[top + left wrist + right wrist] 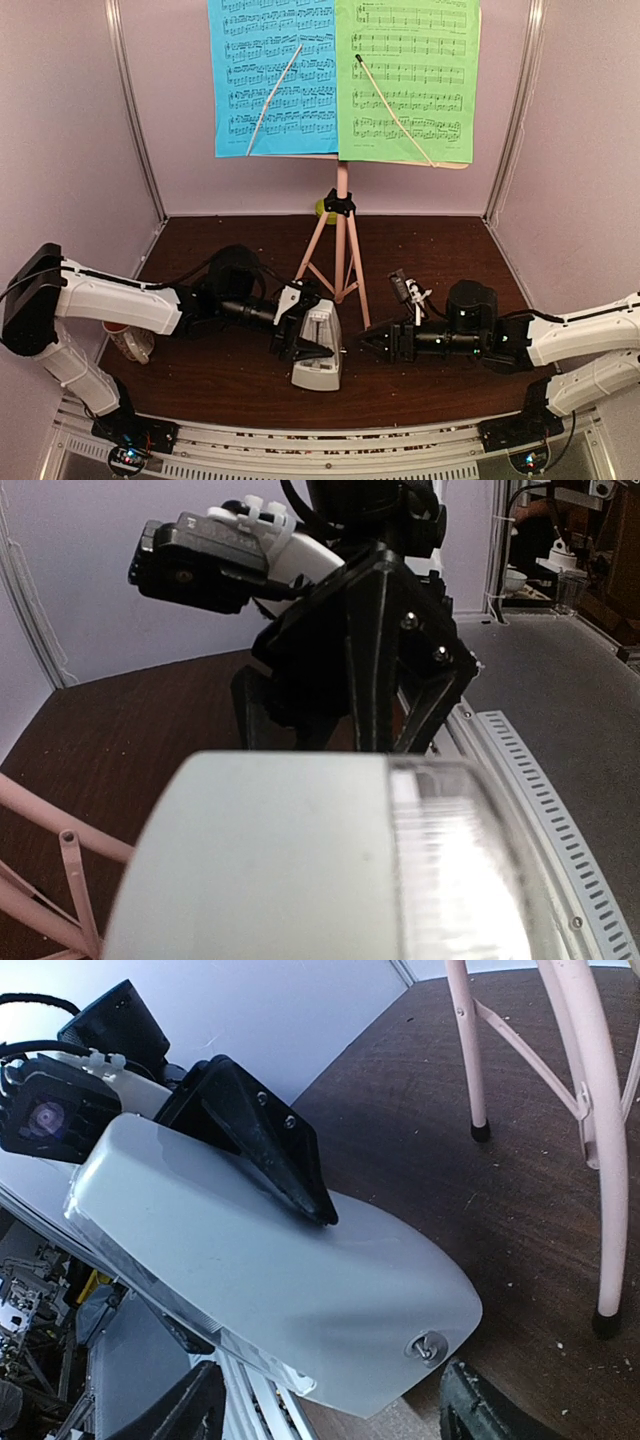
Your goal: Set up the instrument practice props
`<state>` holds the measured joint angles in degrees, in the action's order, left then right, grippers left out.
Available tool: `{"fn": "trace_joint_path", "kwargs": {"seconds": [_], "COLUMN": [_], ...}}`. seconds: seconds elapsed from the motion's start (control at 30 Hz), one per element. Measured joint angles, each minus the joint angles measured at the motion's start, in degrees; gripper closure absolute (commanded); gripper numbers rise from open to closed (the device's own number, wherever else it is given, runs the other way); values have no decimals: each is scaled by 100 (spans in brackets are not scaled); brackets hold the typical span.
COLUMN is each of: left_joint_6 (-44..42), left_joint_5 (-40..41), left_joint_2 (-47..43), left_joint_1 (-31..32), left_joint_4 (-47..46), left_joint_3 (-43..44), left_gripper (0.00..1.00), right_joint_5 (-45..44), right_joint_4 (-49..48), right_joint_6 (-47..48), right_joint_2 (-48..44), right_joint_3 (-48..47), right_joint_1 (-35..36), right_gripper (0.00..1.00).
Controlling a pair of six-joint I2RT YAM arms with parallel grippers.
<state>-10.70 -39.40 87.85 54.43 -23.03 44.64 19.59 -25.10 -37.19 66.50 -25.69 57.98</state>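
The pink music stand (pixel 342 240) stands at the back centre on tripod legs (pixel 590 1110). It carries the blue sheet (pixel 272 75) and the green sheet (pixel 408 80). The white pyramid metronome (pixel 318 352) is at the front centre. My left gripper (pixel 298 345) is shut on it, with one black finger (pixel 262 1145) lying on its side. The metronome fills the bottom of the left wrist view (pixel 290 860) and hides my left fingers there. My right gripper (pixel 368 345) is open. Its fingertips (pixel 478 1410) sit just short of the metronome's right side, near a small metal key (pixel 430 1348).
A white mug (pixel 130 342) lies under my left arm at the left edge. A lime-green bowl (pixel 323 210) sits behind the stand's pole. Lavender walls close the back and sides. A metal rail (pixel 320 440) runs along the near edge.
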Motion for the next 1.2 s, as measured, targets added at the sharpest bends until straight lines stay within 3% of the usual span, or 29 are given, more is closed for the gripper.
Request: {"fn": "trace_joint_path", "kwargs": {"seconds": [0.37, 0.47, 0.6, 0.77, 0.87, 1.03, 1.2], "left_joint_6": [0, -138, -409, -706, -848, -1078, -1174], "left_joint_5": [-330, -365, -393, -382, -319, -208, -48], "left_joint_2": [929, 1108, 1117, 1117, 1117, 1047, 811], "left_joint_1": [4, 4, 4, 2, 2, -2, -46], "left_joint_4": [-691, -647, -387, -120, 197, 365, 363], "left_joint_3": [391, 511, 667, 789, 866, 957, 890], "left_gripper": [71, 61, 38, 27, 14, 3, 2], "right_joint_5": [-756, -955, -1091, -1213, -1222, -1241, -1241], "right_joint_4": [660, 839, 1012, 962, 973, 960, 756], "right_joint_6": [540, 680, 855, 1005, 1023, 1001, 944], "right_joint_2": [-389, -420, -420, -369, -184, 116, 531], "right_joint_3": [20, 20, 22, 203, 306, 409, 474], "right_joint_1": [-11, -11, -11, -11, -9, 146, 376], "right_gripper": [22, 21, 20, 22, 25, 29, 41]}}
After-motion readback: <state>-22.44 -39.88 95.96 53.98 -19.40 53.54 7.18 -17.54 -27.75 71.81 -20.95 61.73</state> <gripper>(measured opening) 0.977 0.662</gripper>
